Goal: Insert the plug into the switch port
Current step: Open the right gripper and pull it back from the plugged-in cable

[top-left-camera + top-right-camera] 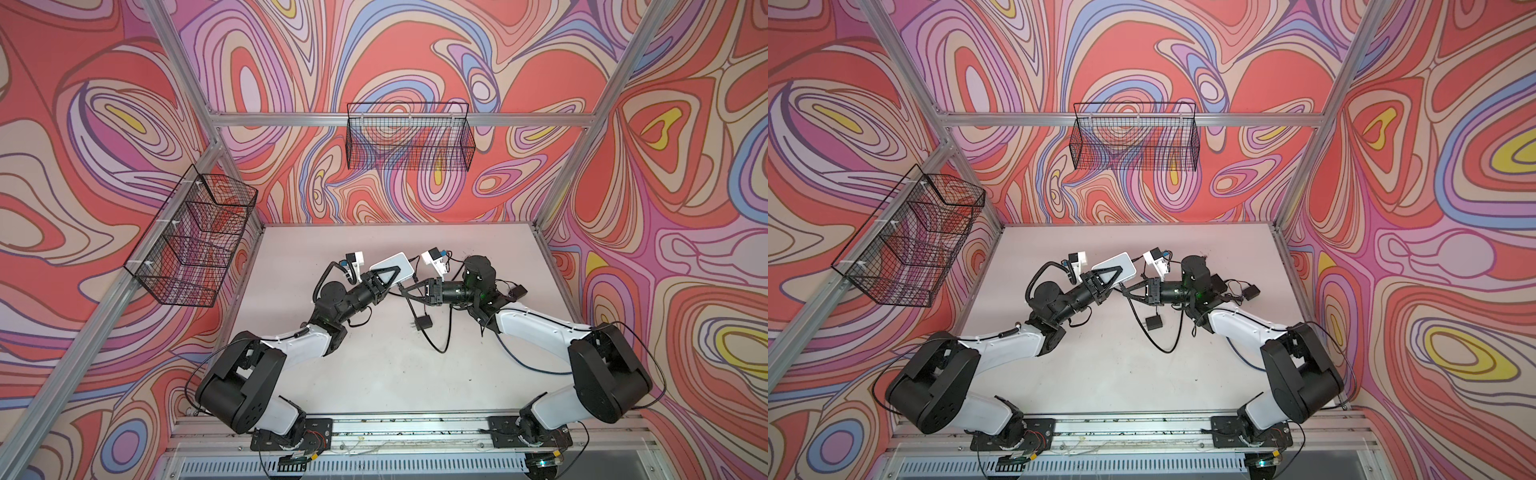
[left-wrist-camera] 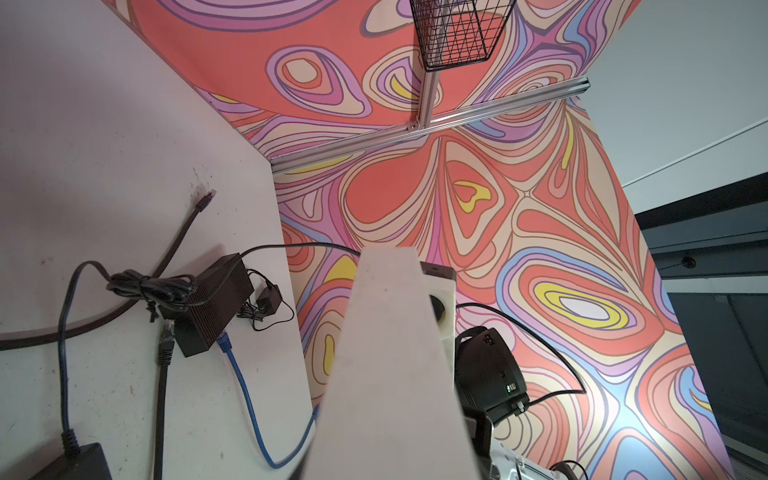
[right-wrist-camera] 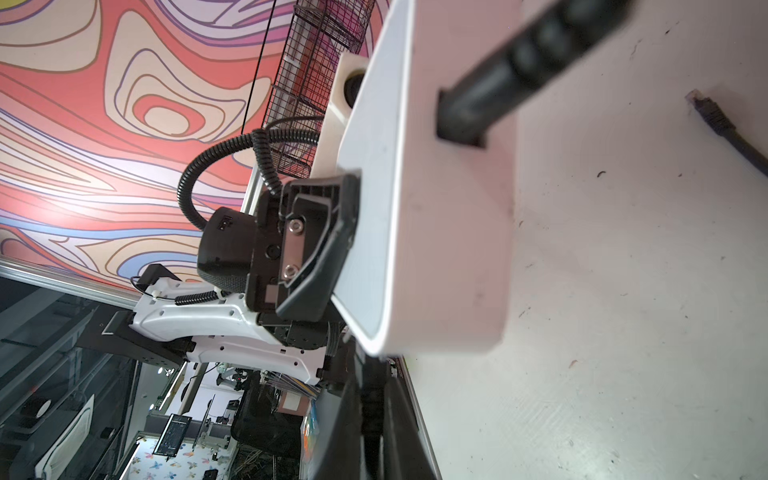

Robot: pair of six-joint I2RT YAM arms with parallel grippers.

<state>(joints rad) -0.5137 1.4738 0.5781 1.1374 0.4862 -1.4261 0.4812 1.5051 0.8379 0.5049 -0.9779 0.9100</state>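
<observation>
As both top views show, the flat white plastic switch point(image 1: 392, 266) point(image 1: 1114, 264) hangs clear of the pale tabletop point(image 1: 374, 365), between the two arms. I note the left gripper point(image 1: 384, 280) clamped on its near edge, jaws closed on the casing. From the right wrist view, a black ridged plug point(image 3: 469, 112) sits in a dark rectangular port on the switch's narrow side face; how deeply it is seated I cannot tell. The right gripper point(image 1: 404, 289) is closed on the end of another black cable point(image 3: 369, 409), its tips just beside the switch's corner. Below it, a black square adapter point(image 1: 424, 322) lies on the table.
</observation>
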